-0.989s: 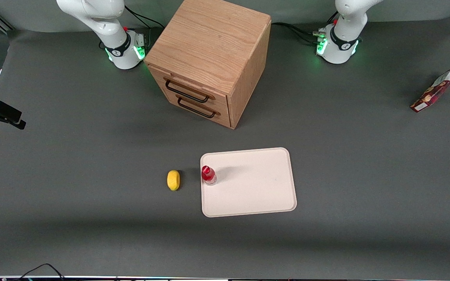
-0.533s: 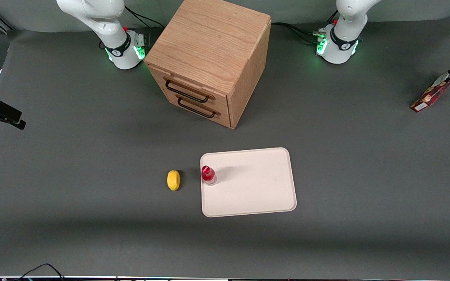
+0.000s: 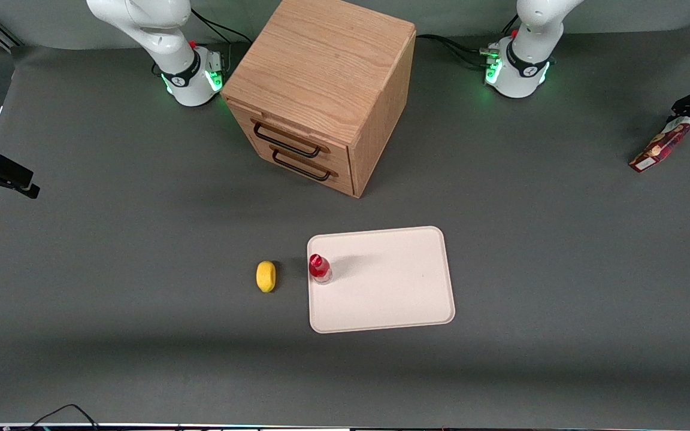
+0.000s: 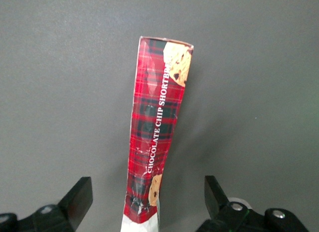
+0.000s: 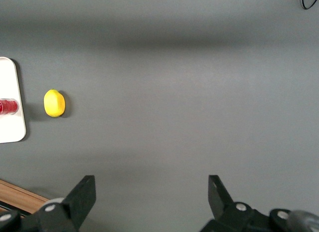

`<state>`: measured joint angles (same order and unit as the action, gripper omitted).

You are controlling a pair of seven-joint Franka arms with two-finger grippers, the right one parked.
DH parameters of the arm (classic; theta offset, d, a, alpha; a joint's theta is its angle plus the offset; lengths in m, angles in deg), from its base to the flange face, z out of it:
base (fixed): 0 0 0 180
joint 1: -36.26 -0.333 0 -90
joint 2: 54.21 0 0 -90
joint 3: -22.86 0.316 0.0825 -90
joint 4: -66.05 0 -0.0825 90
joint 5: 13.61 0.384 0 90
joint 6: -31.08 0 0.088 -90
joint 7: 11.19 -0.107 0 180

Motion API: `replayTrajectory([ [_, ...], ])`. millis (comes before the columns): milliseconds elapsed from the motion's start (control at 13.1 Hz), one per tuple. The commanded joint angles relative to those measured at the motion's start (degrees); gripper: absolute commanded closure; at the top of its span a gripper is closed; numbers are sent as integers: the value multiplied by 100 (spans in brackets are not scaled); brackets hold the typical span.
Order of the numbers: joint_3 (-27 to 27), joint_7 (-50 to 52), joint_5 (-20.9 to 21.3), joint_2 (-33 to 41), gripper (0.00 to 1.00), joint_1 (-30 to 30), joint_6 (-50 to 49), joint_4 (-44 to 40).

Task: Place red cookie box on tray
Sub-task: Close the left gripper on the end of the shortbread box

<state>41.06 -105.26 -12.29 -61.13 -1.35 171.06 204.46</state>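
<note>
The red cookie box [image 3: 659,146] lies on the dark table at the working arm's end, farther from the front camera than the tray [image 3: 393,293]. It shows its narrow tartan side [image 4: 157,122] with a cookie picture and a white end. My left gripper [image 3: 687,112] hovers over the box's white end. It is open, and the box's end sits between the two wide-spread fingers [image 4: 79,197] without touching either. The tray is a flat pale cream rectangle near the table's middle.
A small red-capped bottle [image 3: 320,268] stands on the tray's edge, and a yellow lemon [image 3: 266,276] lies beside it on the table. A wooden drawer cabinet [image 3: 321,90] stands farther from the front camera than the tray.
My left gripper has come in from the table's edge over the box's white end. The box still shows the same face as a second ago.
</note>
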Motion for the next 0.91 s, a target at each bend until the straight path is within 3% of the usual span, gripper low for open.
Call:
replayTrajectory([
  [0, -62, -269, -106, -71, 0, -123, 310, 99],
  [609, -71, -674, -528, -388, 3, -282, 627, 196],
  [685, -71, -674, -528, -388, 16, -282, 628, 196],
  [837, -71, -674, -528, -415, 57, -273, 636, 187],
])
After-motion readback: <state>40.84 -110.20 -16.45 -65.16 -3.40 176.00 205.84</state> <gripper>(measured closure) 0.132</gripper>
